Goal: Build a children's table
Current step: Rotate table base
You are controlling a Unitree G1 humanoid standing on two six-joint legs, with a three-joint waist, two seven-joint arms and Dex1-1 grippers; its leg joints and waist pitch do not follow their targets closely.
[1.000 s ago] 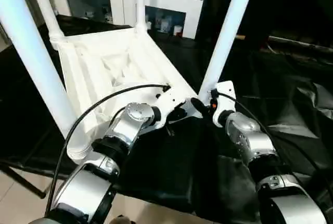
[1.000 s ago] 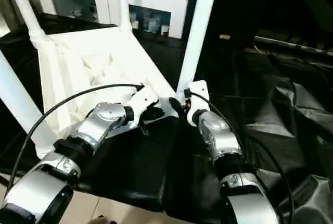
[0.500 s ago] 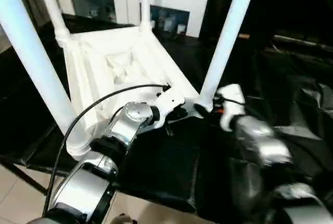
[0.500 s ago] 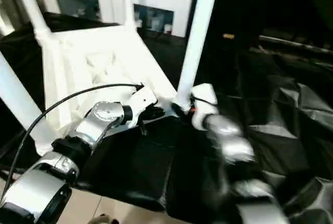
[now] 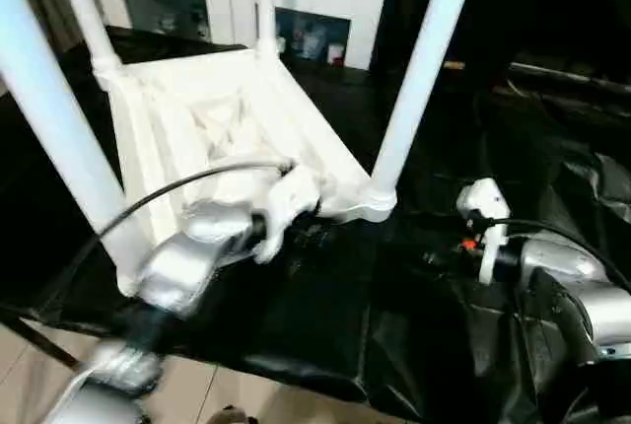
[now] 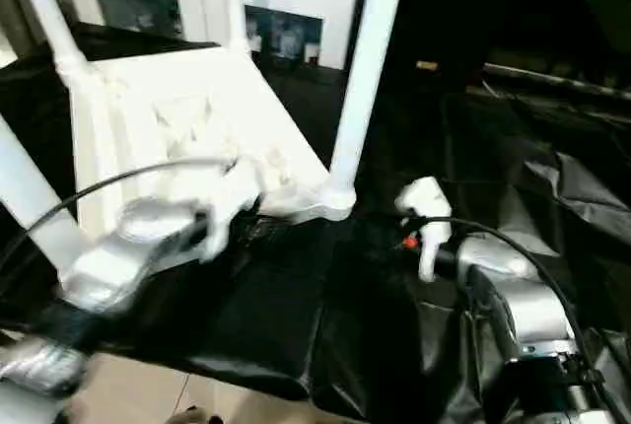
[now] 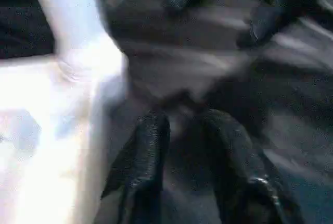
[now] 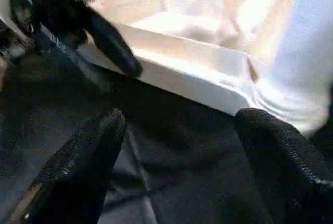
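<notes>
White plastic makes up the children's table, which lies upside down on a black cloth, its ribbed underside facing up. Four round legs stand upward from the corner sockets: the near right leg rises from its socket at the table's near right corner, the near left leg stands at the left, and two more rise at the far side.

Just in front of the table's near edge sits the left gripper. Its two black fingers stand slightly apart with nothing between them, pointing past the near right socket.

Off to the right, clear of the table, hangs the right gripper over the cloth. Its fingers are spread wide and empty, aimed at the table's near rim.

Behind the table stands a white cabinet with glass doors.
</notes>
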